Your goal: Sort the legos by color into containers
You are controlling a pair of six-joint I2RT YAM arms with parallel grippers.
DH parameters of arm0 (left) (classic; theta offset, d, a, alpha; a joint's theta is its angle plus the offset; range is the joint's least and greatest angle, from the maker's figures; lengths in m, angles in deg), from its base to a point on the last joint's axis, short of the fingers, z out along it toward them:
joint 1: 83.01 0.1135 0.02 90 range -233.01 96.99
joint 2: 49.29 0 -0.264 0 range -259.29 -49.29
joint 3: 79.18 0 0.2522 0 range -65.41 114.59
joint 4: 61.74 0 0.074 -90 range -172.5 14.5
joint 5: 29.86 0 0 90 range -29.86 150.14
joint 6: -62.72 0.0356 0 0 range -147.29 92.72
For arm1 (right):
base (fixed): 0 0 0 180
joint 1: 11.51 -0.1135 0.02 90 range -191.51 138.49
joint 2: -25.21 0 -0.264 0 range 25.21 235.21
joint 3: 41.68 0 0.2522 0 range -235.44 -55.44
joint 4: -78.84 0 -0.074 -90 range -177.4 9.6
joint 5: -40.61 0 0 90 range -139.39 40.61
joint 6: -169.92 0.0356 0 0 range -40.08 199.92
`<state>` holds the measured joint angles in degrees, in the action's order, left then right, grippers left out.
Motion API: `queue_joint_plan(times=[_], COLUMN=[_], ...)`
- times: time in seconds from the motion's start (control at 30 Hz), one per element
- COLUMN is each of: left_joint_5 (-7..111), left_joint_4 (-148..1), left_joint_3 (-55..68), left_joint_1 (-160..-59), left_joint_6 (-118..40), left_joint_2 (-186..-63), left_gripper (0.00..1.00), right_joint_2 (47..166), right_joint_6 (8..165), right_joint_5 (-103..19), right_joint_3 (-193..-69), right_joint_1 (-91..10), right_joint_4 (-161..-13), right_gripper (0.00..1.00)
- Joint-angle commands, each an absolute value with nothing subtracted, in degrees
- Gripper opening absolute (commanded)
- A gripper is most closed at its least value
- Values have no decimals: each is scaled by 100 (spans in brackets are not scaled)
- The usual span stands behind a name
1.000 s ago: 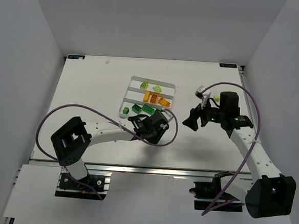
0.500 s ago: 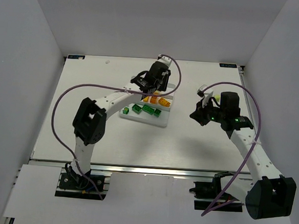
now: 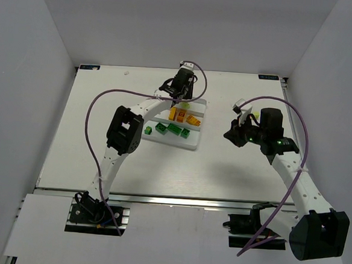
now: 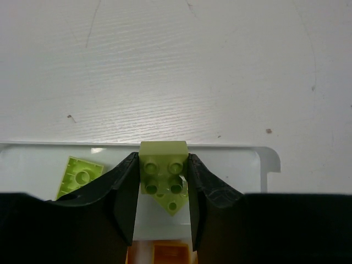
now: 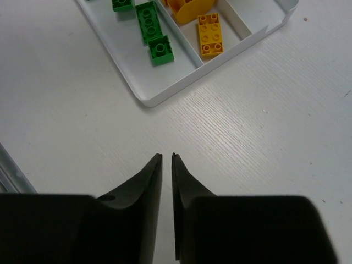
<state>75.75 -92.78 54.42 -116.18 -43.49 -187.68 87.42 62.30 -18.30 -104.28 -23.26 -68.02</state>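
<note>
My left gripper (image 4: 162,159) is shut on a pale yellow-green lego (image 4: 163,168), studs facing the camera. It hangs over the far compartment of the white tray (image 4: 242,165). Two more yellow-green legos lie there: one (image 4: 80,177) to the left, one (image 4: 173,204) right under the held one. In the top view the left gripper (image 3: 180,91) is at the tray's far edge. Orange legos (image 3: 183,116) fill the middle compartment, dark green legos (image 3: 174,129) the near one. My right gripper (image 5: 167,157) hovers over bare table right of the tray, its jaws a thin slit apart with nothing between them.
A pale yellow-green lego (image 3: 255,115) lies on the table just behind the right wrist. The tray's near right corner (image 5: 144,100) is a short way ahead of the right fingertips. White walls close in the table on three sides.
The left arm swung from the tray's near edge out over its far compartment. The right gripper's jaws have closed from wide apart to a thin slit; that arm barely moved.
</note>
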Motion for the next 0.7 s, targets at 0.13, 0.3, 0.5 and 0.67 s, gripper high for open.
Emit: queue_joint_plan(times=[0.13,0.3,0.5,0.67], left_joint_5=[7306,7095,6972,6340], left_joint_4=[-9299,-9212,-9291,-8720], left_joint_3=[5596,5201,4824,3263], left_joint_1=[-11386,-11272,-11158,-11157], left_joint_6=[-4592,-4609,-4627,-4793], left_joint_2=[-18623,-18290,-17632,-16112], left_gripper=[53,57,61,6], right_joint_2=[8779,8875,8937,9121], right_joint_6=[6191,6182,6313,7068], right_joint_5=[-1959,-2056,-2450,-4030], right_joint_3=[-10378,-10387,-10308,-10229], right_joint_1=[-2346,-2320,-2285,-2215], right_joint_4=[-6955,-6973,-7218,-7781], right_gripper=[37,39,45,45])
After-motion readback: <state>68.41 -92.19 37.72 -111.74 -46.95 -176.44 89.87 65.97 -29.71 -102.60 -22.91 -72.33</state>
